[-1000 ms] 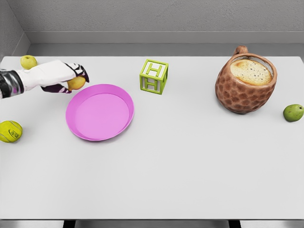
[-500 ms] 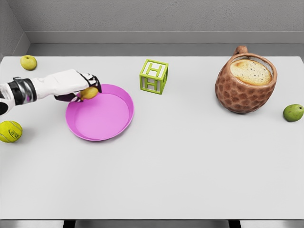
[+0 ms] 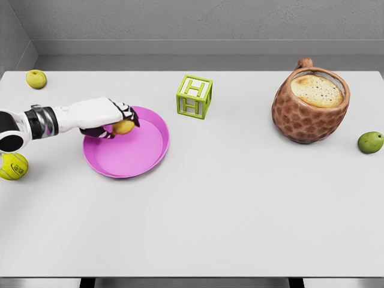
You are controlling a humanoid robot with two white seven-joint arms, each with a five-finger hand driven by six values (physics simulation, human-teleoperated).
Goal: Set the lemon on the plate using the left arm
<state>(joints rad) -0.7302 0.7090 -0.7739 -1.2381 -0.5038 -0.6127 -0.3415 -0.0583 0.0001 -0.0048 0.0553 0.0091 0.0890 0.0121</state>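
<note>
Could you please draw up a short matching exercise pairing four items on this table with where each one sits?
Things:
1. lemon
2. letter block
3. brown mug
4. tennis ball

Places:
A. at the table's left edge, below the left arm
B. held in the left hand over the pink plate
C. toward the right, holding frothy drink
D. just right of the plate's far rim

Pairs: 1-B, 2-D, 3-C, 4-A
</note>
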